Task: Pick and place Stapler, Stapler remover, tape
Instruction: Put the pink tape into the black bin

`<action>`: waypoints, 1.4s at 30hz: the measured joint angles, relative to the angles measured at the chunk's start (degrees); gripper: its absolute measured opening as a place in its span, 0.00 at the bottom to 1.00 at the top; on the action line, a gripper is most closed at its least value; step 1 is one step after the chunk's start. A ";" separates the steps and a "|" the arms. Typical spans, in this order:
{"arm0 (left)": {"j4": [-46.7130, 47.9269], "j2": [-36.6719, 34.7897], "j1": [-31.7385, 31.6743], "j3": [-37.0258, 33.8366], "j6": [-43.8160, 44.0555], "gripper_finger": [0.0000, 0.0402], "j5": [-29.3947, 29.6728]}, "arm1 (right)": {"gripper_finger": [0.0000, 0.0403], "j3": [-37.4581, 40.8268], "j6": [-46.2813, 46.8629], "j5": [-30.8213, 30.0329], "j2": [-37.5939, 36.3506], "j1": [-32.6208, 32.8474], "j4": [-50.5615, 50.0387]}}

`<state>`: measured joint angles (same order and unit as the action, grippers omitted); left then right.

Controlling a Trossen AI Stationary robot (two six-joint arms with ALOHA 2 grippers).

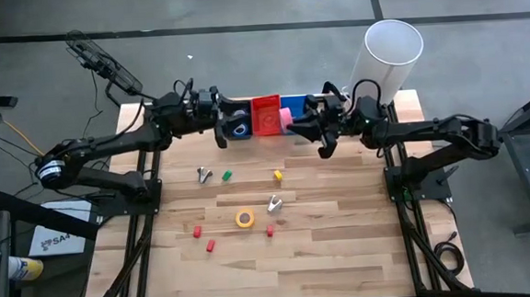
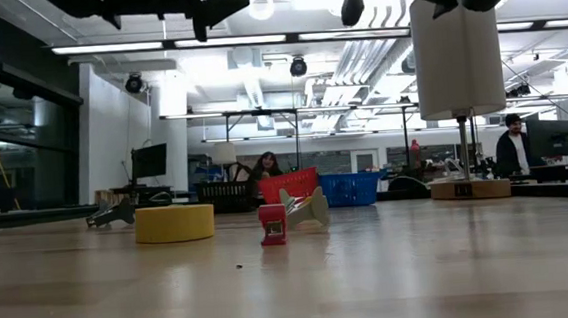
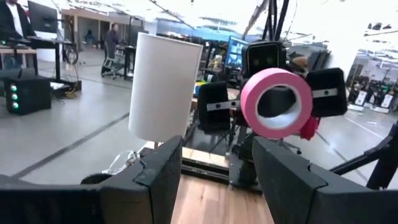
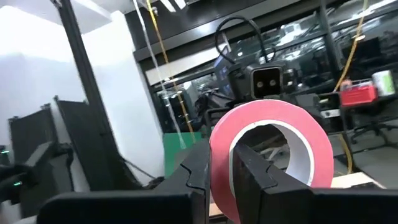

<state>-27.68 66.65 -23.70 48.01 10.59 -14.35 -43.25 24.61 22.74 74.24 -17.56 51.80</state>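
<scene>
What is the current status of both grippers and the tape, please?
Right gripper shut on pink tape, raised by the red bin. Left gripper open, empty, facing it. Yellow tape on table. Nothing between them.

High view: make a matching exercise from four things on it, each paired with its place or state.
1. pink tape
2. yellow tape
3. red basket
4. left gripper

A. lying flat near the table's middle
B. open, nothing between its fingers
C. gripped by the right gripper, off the table
D. standing at the table's far edge

Pairs: 1-C, 2-A, 3-D, 4-B
</scene>
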 joint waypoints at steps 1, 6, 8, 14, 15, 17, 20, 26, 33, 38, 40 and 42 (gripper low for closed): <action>0.14 0.00 0.49 0.00 -0.18 0.48 0.39 | 0.08 -0.55 -0.78 -0.31 0.43 0.53 -0.11; 0.33 0.00 1.77 0.00 -2.76 0.48 0.73 | 0.08 -5.43 -4.50 -0.79 4.70 3.04 -1.05; 0.38 0.00 1.73 0.00 -2.86 0.48 0.24 | 0.08 -7.08 -5.43 -1.22 6.47 3.50 -2.61; 0.85 0.00 1.62 0.00 -2.84 0.48 -3.29 | 0.08 -11.04 -6.93 -3.88 9.88 4.13 -3.75; 0.93 0.00 1.62 0.00 -2.82 0.48 -3.94 | 0.08 -11.83 -7.18 -4.36 10.38 4.15 -4.40; 1.27 0.00 1.64 0.00 -2.82 0.48 -4.60 | 0.08 -13.02 -7.46 -4.61 11.34 4.16 -5.78; 1.65 0.00 1.64 0.00 -2.80 0.48 -4.59 | 0.08 -14.66 -8.06 -4.77 13.11 4.22 -7.03; 1.89 0.00 1.62 0.00 -2.82 0.48 -4.57 | 0.08 -17.55 -8.16 -4.81 16.22 5.11 -7.05; 2.53 0.00 1.62 0.00 -2.64 0.48 -4.55 | 0.08 -18.23 -7.72 -5.58 16.98 6.80 -9.45; 2.62 0.00 1.64 0.00 -2.64 0.48 -4.79 | 0.08 -18.23 -7.60 -6.58 17.02 7.99 -9.50; 2.68 0.00 1.64 0.00 -2.64 0.48 -4.81 | 0.08 -18.23 -7.58 -6.80 17.02 8.28 -9.52; 2.66 0.00 1.64 0.00 -2.64 0.48 -4.83 | 0.08 -18.23 -7.55 -6.93 17.02 8.51 -9.52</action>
<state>-25.02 66.65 -22.06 48.01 7.94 -19.18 -61.47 17.06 15.80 91.26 -9.05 42.28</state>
